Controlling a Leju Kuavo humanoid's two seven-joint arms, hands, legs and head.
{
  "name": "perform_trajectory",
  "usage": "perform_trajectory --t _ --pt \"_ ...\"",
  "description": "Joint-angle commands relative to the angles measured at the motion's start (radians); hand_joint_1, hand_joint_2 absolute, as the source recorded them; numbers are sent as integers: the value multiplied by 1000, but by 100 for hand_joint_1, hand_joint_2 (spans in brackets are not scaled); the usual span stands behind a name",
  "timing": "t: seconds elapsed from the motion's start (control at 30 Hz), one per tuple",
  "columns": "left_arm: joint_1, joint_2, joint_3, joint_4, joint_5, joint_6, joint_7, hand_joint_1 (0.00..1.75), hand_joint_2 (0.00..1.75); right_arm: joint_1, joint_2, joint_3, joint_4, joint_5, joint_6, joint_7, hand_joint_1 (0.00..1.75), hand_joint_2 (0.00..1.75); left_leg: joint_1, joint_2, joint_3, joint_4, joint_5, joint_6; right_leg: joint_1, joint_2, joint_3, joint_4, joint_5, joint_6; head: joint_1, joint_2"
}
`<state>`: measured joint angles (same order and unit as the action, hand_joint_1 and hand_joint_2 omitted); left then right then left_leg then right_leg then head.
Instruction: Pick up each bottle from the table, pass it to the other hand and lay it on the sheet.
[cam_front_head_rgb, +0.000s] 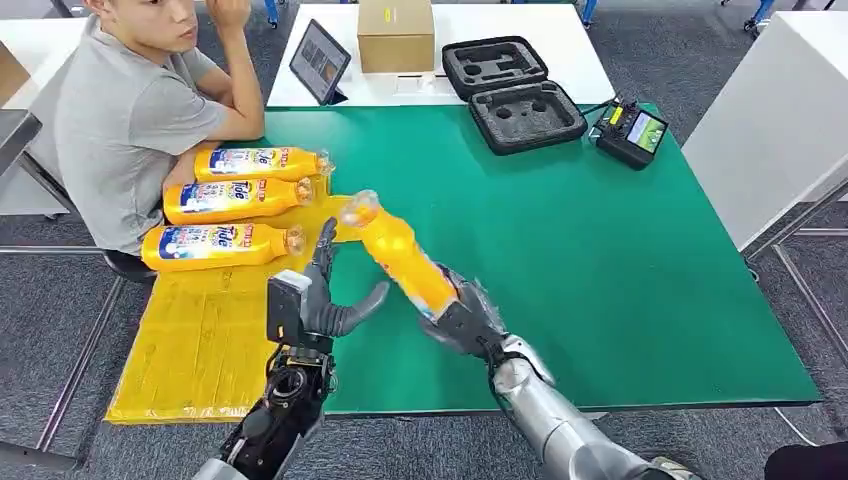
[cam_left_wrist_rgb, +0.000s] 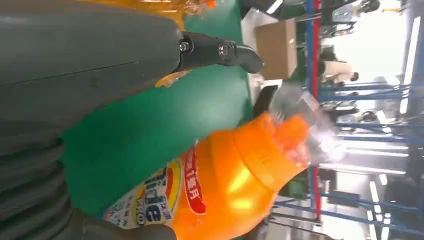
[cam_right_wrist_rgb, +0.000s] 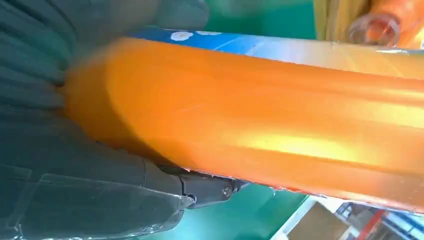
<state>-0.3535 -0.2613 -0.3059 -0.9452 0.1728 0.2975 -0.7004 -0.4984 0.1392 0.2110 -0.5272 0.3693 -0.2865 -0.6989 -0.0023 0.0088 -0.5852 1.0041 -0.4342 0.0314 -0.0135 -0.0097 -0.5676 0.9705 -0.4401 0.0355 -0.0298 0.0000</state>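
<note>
Right hand (cam_front_head_rgb: 462, 318): fingers wrapped round bottle (cam_front_head_rgb: 398, 252), cap pointing to 11 o'clock, tilted. Left hand (cam_front_head_rgb: 318, 300): fingers spread, empty, beside the bottle.

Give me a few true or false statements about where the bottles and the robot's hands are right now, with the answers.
1. The right hand grips an orange bottle by its lower end. True.
2. Three bottles lie on the yellow sheet. True.
3. The left hand holds a bottle. False: it is open beside the held bottle, holding nothing.
4. The held bottle lies flat on the green table. False: it is lifted and tilted, cap toward the sheet.
5. The black foam case is closed. False: it is open.
</note>
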Motion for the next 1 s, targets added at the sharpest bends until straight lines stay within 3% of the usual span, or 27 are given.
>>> perform_trajectory --t 0.03,0.5,0.8,1.0 --pt "-87 -17 -7 194 10 -31 2 0 175 -16 9 66 29 -14 -13 1 175 175 1 -2 2 0 0 -2 1 -1 2 0 -1 -1 0 0" --pt "-114 -26 5 223 62 -79 2 0 175 -20 26 102 53 -3 -28 1 175 175 1 0 0 0 0 -2 1 1 0 0 0 -1 0 0" --pt "-124 -31 -22 264 273 -348 108 0 175 -35 30 172 95 -15 -58 1 175 175 1 0 1 0 -1 -2 1 1 1 0 0 -1 0 0" --pt "-135 -41 -51 258 265 -330 110 0 175 -28 40 212 97 0 -50 1 175 175 1 -1 0 0 -1 -1 0 0 0 0 -1 -1 0 0"
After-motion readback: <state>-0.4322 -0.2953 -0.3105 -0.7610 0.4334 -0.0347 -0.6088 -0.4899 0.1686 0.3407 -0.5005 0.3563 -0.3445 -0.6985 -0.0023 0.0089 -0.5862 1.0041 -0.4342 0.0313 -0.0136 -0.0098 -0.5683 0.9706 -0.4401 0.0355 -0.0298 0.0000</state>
